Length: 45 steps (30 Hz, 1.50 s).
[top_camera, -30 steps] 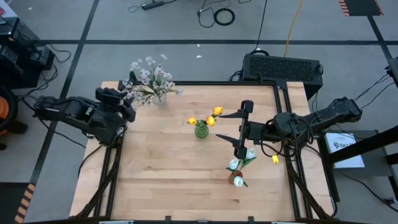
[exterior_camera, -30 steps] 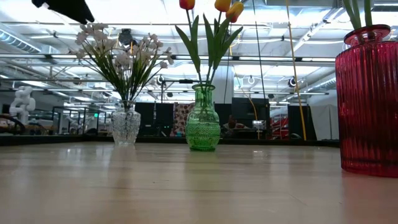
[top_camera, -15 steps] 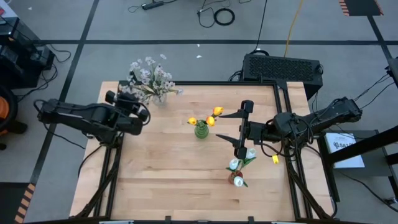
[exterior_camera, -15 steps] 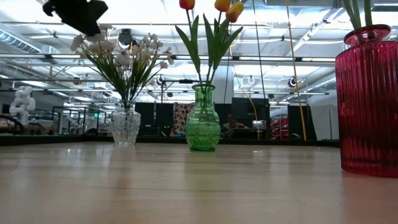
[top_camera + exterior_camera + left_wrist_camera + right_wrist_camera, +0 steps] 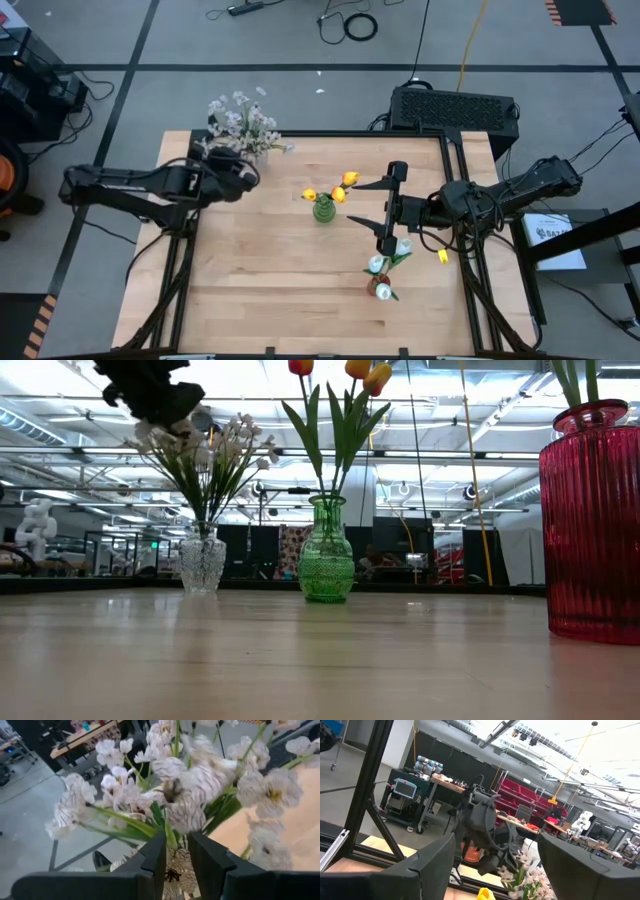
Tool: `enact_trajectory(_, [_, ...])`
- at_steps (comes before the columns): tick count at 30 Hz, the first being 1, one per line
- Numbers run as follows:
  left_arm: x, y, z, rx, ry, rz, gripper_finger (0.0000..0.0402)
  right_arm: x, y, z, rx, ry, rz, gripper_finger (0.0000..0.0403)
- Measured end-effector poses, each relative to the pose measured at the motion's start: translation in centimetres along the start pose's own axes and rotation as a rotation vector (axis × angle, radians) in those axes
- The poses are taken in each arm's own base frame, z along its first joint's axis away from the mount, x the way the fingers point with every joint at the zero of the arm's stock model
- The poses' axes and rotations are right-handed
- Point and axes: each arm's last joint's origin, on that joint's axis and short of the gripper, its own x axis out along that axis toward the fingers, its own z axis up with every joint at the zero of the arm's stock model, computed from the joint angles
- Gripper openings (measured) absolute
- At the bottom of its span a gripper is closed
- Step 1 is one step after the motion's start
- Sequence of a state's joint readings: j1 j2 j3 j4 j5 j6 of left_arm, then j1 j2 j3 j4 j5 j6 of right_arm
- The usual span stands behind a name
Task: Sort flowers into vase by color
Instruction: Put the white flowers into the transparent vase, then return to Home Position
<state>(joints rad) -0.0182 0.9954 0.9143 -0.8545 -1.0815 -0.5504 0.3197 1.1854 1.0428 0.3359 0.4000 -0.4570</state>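
Observation:
A clear glass vase [image 5: 203, 560] at the table's far left holds bushy pale blossoms [image 5: 243, 122]. My left gripper [image 5: 177, 852] has reached in among them from the left, its fingers a narrow gap apart; petals and a green leaf show in and above the gap. A green vase [image 5: 326, 550] at mid table holds orange-yellow tulips [image 5: 340, 187]. A red vase [image 5: 592, 520] near the right holds white tulips [image 5: 385, 265]. My right gripper [image 5: 392, 207] hangs wide open above the table, between the green vase and the white tulips, holding nothing. My left gripper stands among the pale blossoms [image 5: 172, 870] of the clear vase, coming almost level from the table's left side. Petals fill the gap between its fingers [image 5: 152, 857], but I cannot tell whether the fingers touch them.
Bare wood [image 5: 280, 290] fills the table's near half. A black metal frame [image 5: 455, 165] runs along the far and right edges. A black case [image 5: 455, 108] lies on the floor beyond the far edge.
My left gripper has moved toward the table's right, in to the pale blossoms, and has sunk lower; in the low view it has come down in front of the blossoms. The vases and flowers stand as before.

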Motion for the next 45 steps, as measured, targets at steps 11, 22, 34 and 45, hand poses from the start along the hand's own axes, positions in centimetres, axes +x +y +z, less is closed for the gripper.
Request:
enact_trajectory(11, [0.0,0.2,3.0,0.049,-0.093,-0.041,0.009,-0.2,-0.1,0.1,0.001,-0.002,0.0,0.0276])
enact_trajectory(22, [-2.2,1.6,5.5,0.016,-0.114,-0.276,0.0163,-0.4,-0.3,0.2,0.0,0.004,0.004,0.0276])
enact_trajectory(34, [-5.8,4.1,6.1,0.019,-0.136,-0.249,0.0187,-0.4,-0.2,0.1,0.002,0.013,0.008,0.0276])
enact_trajectory(45, [-7.0,1.2,3.7,0.144,-0.143,-0.502,0.0143,-2.5,-2.1,0.5,-0.003,0.084,0.006,0.0217])
